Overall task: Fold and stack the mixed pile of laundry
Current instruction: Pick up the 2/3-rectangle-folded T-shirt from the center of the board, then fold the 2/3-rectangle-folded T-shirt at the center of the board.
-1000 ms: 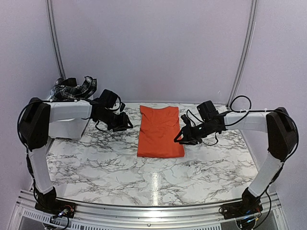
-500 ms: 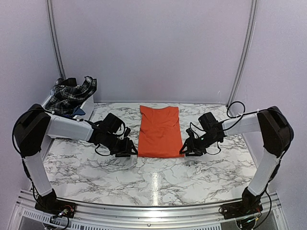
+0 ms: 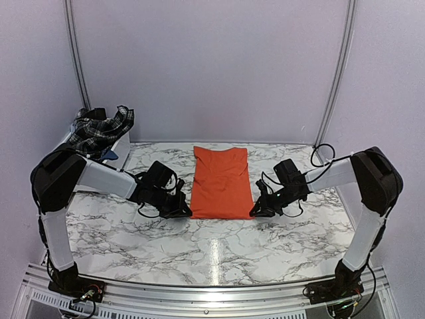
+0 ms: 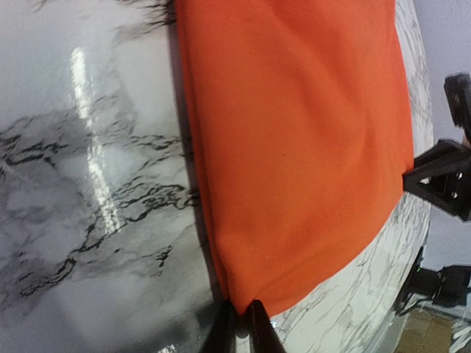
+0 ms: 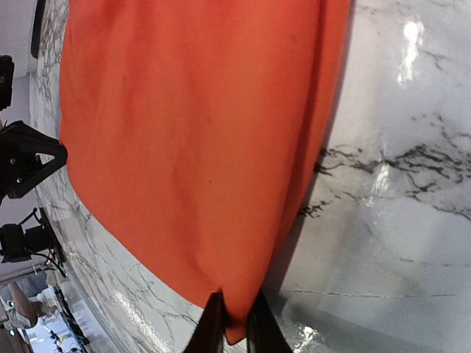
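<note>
Orange T-shirt (image 3: pixel 221 181), a smooth folded rectangle, has its near corners pinched in both arms' closed jaws.

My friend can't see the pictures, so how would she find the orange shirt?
On the marble table, look right in the middle. The orange shirt lies there, a flat folded rectangle. It is plain and bright, unlike the black-and-white plaid cloth heaped in the far-left bin.

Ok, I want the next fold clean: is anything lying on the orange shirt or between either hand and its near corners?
Nothing visible does. The left hand and right hand each pinch a near corner of the orange T-shirt, and its top is bare up to the far edge.
</note>
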`<state>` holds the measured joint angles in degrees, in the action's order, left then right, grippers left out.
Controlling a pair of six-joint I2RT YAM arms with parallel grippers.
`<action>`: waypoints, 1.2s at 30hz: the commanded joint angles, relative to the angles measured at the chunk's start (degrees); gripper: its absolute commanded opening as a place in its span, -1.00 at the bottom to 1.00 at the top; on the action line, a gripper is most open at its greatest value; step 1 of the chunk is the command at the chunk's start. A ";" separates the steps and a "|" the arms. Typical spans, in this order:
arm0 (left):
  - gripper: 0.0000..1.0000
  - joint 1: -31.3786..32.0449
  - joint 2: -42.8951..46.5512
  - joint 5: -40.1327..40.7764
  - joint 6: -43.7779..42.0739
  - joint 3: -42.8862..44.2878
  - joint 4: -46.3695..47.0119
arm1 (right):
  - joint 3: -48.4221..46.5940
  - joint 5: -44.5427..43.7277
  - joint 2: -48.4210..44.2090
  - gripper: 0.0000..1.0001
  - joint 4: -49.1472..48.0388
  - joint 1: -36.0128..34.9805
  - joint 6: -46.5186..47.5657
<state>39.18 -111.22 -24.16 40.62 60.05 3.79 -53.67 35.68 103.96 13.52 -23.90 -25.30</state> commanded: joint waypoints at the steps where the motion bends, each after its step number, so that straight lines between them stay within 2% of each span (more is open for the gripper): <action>1: -1.00 0.56 0.39 -1.03 -0.30 -1.67 0.58 | 1.11 -0.71 0.21 -0.97 1.03 -1.07 0.13; 10: -1.00 4.76 9.59 1.48 1.52 -8.41 0.51 | 6.72 -1.23 -9.11 -1.00 3.80 -4.43 -1.02; 17: -1.00 13.30 24.63 4.89 8.83 -17.55 -0.84 | 16.64 -1.39 -28.52 -1.00 5.96 -11.85 -10.98; 20: -1.00 14.78 30.74 7.60 10.07 -17.03 -5.24 | 16.58 -3.22 -36.20 -1.00 8.06 -12.37 -14.72; 22: -1.00 14.56 32.82 9.87 9.53 -14.99 -7.97 | 14.46 -5.07 -37.65 -1.00 9.71 -11.80 -14.75; 27: -1.00 11.41 27.28 10.74 5.18 -5.65 -11.94 | 6.53 -5.75 -29.00 -1.00 11.63 -8.00 -8.43; 36: -1.00 2.14 9.38 9.93 -1.25 8.75 -13.56 | -8.63 -6.82 -7.46 -1.00 10.79 0.35 1.70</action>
<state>43.81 -94.89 -14.52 44.12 63.55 -6.46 -56.90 30.20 89.34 24.40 -25.65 -29.17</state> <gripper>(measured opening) 0.008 0.005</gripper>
